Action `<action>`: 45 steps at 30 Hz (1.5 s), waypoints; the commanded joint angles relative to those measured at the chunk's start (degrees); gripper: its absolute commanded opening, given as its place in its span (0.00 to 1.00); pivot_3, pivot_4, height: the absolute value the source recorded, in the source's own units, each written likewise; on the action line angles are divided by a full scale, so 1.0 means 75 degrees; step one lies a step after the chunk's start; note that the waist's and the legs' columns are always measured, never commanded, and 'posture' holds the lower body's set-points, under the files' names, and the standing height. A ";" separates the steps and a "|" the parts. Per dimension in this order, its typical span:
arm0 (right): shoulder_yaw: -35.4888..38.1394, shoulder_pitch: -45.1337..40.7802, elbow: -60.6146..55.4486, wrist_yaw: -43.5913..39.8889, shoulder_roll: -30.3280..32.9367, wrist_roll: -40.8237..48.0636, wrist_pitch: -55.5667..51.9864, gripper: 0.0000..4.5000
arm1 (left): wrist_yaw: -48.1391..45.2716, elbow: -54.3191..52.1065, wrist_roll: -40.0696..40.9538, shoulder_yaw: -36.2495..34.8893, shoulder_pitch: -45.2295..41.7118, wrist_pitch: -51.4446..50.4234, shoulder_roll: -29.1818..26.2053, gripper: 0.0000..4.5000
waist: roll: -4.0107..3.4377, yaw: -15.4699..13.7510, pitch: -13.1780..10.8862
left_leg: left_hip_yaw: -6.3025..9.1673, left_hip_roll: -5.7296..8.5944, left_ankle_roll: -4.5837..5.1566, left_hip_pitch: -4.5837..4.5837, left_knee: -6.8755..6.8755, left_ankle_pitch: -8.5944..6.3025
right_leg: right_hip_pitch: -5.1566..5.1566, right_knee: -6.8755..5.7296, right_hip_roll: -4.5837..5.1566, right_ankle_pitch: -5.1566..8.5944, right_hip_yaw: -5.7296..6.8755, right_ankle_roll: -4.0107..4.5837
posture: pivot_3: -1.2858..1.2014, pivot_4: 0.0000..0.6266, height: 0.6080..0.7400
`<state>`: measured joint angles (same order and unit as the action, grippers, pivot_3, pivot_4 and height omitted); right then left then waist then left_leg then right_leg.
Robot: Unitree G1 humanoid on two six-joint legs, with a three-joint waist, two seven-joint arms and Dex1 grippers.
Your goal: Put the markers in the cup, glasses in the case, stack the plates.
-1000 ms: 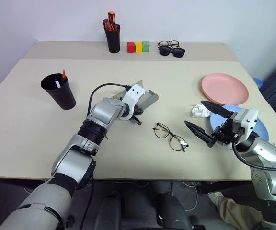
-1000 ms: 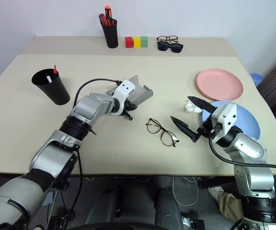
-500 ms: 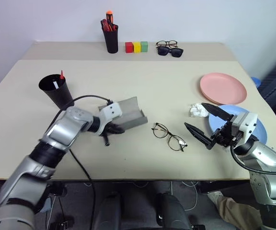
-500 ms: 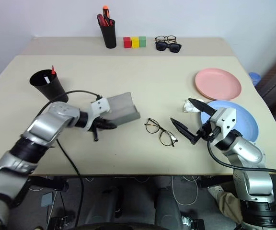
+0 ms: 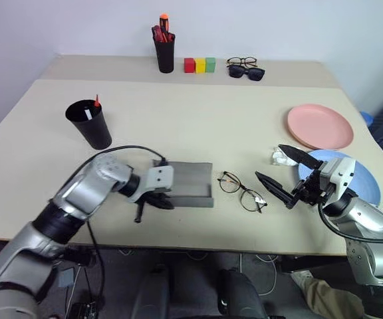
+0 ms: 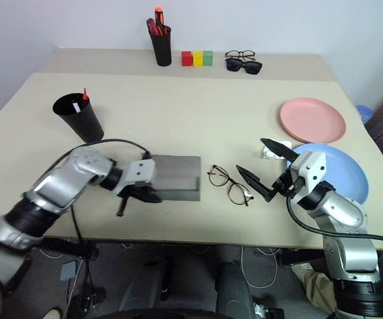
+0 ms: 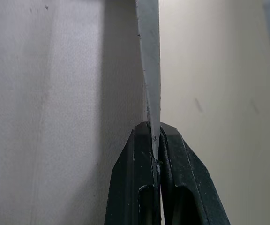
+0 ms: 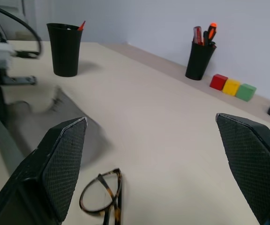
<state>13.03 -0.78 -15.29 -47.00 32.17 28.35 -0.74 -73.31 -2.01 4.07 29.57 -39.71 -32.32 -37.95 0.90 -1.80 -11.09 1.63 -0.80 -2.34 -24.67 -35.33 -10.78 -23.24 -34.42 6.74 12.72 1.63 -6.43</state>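
The grey case (image 5: pixel 186 182) lies low on the table near the front edge, and my left gripper (image 5: pixel 154 200) is shut on its front rim near the left end; the left wrist view shows both fingers (image 7: pixel 137 178) pinching the thin grey edge. The wire-framed glasses (image 5: pixel 243 191) lie just right of the case, lenses toward the table. Beyond them my right gripper (image 5: pixel 282 174) hovers open with nothing in it. The black cup (image 5: pixel 90 125) stands at the left with a red marker (image 5: pixel 97 101) and a white one in it. The pink plate (image 5: pixel 320 126) and blue plate (image 5: pixel 371 181) lie apart at the right.
A crumpled white scrap (image 5: pixel 282 157) lies between the right gripper and the plates. At the table's back stand a black pen holder (image 5: pixel 165 53) with red-orange pens, three coloured blocks (image 5: pixel 199 64), and spectacles with sunglasses (image 5: pixel 246 68).
My left gripper has drawn the case back toward the front edge and rolled it down from a tilt to lie low. The right gripper stays put, open.
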 commanded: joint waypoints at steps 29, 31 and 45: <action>0.0970 0.1506 -0.1001 -0.0026 0.0558 0.0220 -0.0325 1.00 | 0.0358 0.0933 -0.0578 0.0493 -0.1048 -0.0210 0.1628 0.01 | -0.0006 -0.0053 0.0003 | 0.0004 0.0000 0.0013 0.0001 -0.0007 -0.0006 | 0.0000 -0.0013 -0.0005 -0.0004 0.0001 0.0005 | 0.52 0.24 1.00; 0.1285 0.1996 -0.1114 -0.0181 0.0625 0.0278 -0.0341 1.00 | 0.0385 0.0938 -0.0572 0.0465 -0.1048 -0.0218 0.1666 0.01 | -0.0006 -0.0062 0.0003 | 0.0004 0.0000 0.0013 0.0001 -0.0008 -0.0007 | 0.0000 -0.0013 -0.0005 -0.0003 0.0001 0.0003 | 0.52 0.24 1.00; 0.2757 0.4137 -0.1598 -0.0831 0.0458 0.0875 -0.0219 1.00 | 0.0345 0.1078 -0.0534 0.0408 -0.1055 -0.0118 0.1692 0.01 | -0.0013 -0.0044 0.0007 | 0.0003 -0.0003 0.0014 0.0002 -0.0015 -0.0009 | 0.0001 -0.0010 -0.0004 0.0009 0.0001 -0.0014 | 0.52 0.24 1.00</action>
<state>31.89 29.92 -25.21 -53.25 35.94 33.81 -3.15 -70.32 6.70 -0.01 33.29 -46.93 -34.16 -25.26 0.80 -2.12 -11.04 1.65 -0.82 -2.23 -24.65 -35.44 -10.85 -23.23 -34.47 6.71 12.79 1.64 -6.54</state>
